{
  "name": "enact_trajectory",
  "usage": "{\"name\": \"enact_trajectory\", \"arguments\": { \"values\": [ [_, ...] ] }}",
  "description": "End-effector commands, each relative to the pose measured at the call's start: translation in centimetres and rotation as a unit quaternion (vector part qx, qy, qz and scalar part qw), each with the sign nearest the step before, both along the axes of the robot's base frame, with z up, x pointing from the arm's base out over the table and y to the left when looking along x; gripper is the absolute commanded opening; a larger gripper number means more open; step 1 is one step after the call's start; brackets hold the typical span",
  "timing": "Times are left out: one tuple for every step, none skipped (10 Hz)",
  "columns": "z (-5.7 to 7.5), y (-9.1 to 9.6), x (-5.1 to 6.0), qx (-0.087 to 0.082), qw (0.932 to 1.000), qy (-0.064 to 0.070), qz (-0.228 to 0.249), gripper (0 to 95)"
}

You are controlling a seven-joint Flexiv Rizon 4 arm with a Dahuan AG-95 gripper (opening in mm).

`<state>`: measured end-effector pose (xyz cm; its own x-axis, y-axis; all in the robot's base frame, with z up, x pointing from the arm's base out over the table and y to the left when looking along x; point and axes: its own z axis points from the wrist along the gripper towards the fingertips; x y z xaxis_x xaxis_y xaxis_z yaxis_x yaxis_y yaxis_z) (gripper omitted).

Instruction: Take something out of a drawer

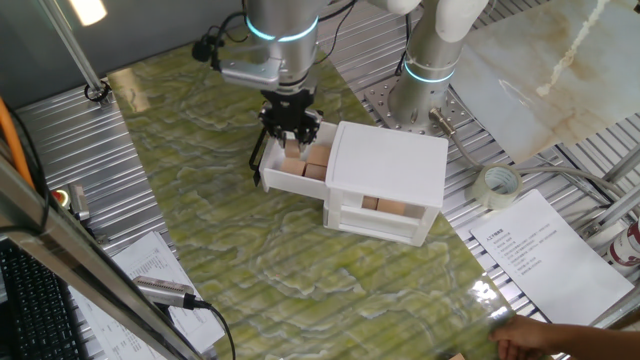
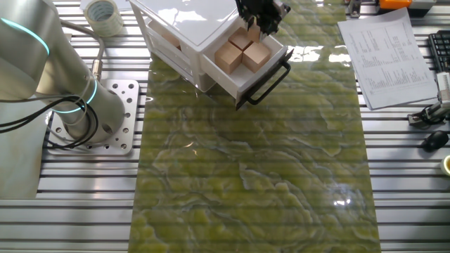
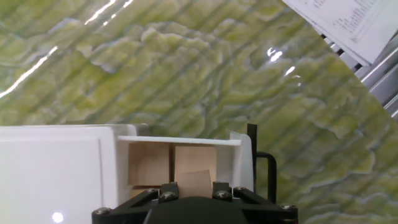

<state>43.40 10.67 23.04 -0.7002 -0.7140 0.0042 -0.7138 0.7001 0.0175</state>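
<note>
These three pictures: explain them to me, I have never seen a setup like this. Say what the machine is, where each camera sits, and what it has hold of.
The machine is a single robot arm ending in a two-finger gripper. Two pictures come from fixed cameras on different sides of a green marbled table; the third comes from a camera on the hand itself, looking along the fingers. On the table stands a small white cabinet with one drawer pulled open by its black bar handle. Several light-brown wooden cubes lie inside. The gripper is down in the drawer, and one wooden cube sits between its fingers; whether it is firmly gripped is unclear. Paper sheets and a tape roll lie beside.
</note>
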Motion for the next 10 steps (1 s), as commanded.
{"name": "enact_trajectory", "arguments": {
  "values": [
    [0.1, -0.1, -0.2, 0.004, 0.9911, -0.003, -0.133, 0.0],
    [0.1, -0.1, -0.2, 0.005, 0.9894, -0.002, -0.145, 0.0],
    [0.1, -0.1, -0.2, 0.004, 0.9878, 0.000, -0.156, 0.0],
    [0.1, -0.1, -0.2, 0.004, 0.9880, 0.000, -0.155, 0.0],
    [0.0, -0.3, -0.1, 0.004, 0.9892, -0.001, -0.147, 0.0],
    [0.0, -0.6, 0.2, 0.003, 0.9899, -0.001, -0.142, 0.0],
    [-0.1, -1.1, 0.7, -0.001, 0.9901, 0.000, -0.140, 0.0],
    [-0.2, -1.2, 1.1, 0.000, 0.9888, 0.000, -0.149, 0.0],
    [-0.1, -1.1, 1.5, 0.003, 0.9881, 0.000, -0.154, 0.0],
    [0.0, -0.8, 1.9, 0.004, 0.9873, 0.000, -0.159, 0.0]
  ]
}}
